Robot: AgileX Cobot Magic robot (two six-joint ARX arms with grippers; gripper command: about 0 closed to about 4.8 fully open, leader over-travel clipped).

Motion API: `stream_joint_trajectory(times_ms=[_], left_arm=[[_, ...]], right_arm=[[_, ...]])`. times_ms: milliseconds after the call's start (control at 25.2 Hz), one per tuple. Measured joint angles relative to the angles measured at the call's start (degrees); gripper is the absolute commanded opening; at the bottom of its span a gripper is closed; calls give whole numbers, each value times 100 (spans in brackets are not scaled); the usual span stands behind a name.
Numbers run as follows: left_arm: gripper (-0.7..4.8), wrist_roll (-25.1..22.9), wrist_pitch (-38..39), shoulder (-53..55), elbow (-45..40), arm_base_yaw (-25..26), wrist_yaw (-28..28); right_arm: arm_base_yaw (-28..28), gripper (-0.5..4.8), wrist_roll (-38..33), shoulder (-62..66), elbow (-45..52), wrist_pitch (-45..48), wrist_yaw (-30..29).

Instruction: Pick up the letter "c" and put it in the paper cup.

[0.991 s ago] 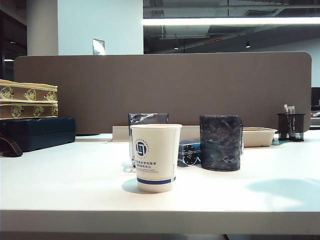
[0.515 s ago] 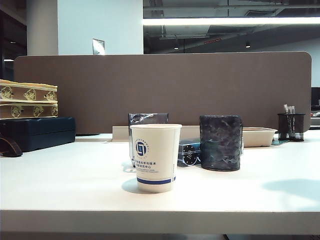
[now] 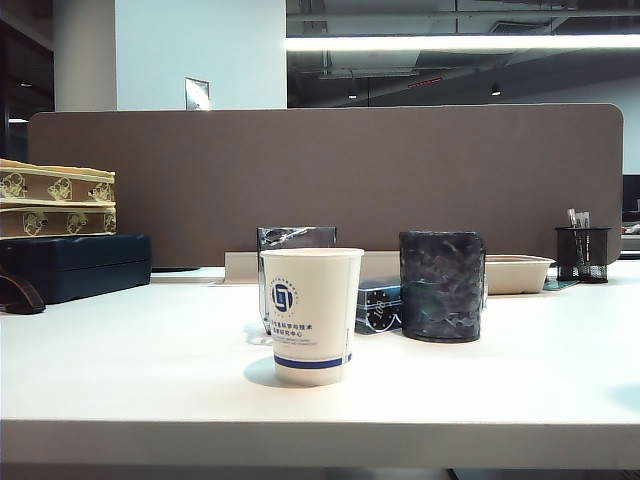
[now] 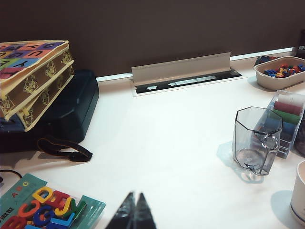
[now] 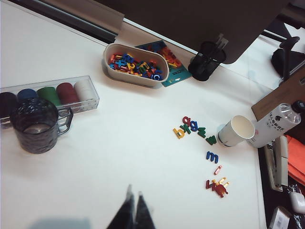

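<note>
The white paper cup (image 3: pixel 311 315) with its blue logo stands upright near the table's front in the exterior view. Its rim also shows at the edge of the left wrist view as the paper cup (image 4: pixel 299 196). The letter "c" is hidden: I cannot make it out in any view, and what is inside the cup does not show. My left gripper (image 4: pixel 135 210) hangs shut over bare table beside a tray of letters (image 4: pixel 47 207), with nothing between its tips. My right gripper (image 5: pixel 133 205) is shut and empty above bare table, away from the loose letters (image 5: pixel 190 126). Neither gripper appears in the exterior view.
A dark glass mug (image 3: pixel 442 285) and a case of coloured discs (image 5: pixel 52 93) stand behind the cup. A beige tub of letters (image 5: pixel 136 64), a mesh pen holder (image 3: pixel 582 253), another white cup (image 5: pixel 236 131) and a bottle (image 5: pixel 274 125) sit at the right. Stacked boxes (image 3: pixel 55 200) are at the left.
In the exterior view the shadow on the table at the right has slid further right and almost off the edge. The paper cup has not moved.
</note>
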State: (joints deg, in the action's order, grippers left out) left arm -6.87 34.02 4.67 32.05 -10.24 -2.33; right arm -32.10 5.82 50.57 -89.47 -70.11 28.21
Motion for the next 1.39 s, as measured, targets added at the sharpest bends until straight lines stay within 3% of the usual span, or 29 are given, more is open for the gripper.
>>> stream_joint_trajectory(times_ms=[198,515,951,1229,1387], left_arm=[[-6,0,2,0,0,0,-2],[-6,0,0,0,-61,0,2],[-6,4,-264,0,-278,0,245],[-6,4,-597,0,-494,0,256],[-6,4,-699,0,-693,0,256]], right_arm=[[0,-1,-4,-361,66,-398,-44],[-4,-1,-13,-1698,1561,-435,-404],[-4,-1,-15,-3202,4406,2691,-730],[-7,-1,-15,-3174,5342,4188,-745],[-7,-1,-15,-3158,5652,4577,-745]])
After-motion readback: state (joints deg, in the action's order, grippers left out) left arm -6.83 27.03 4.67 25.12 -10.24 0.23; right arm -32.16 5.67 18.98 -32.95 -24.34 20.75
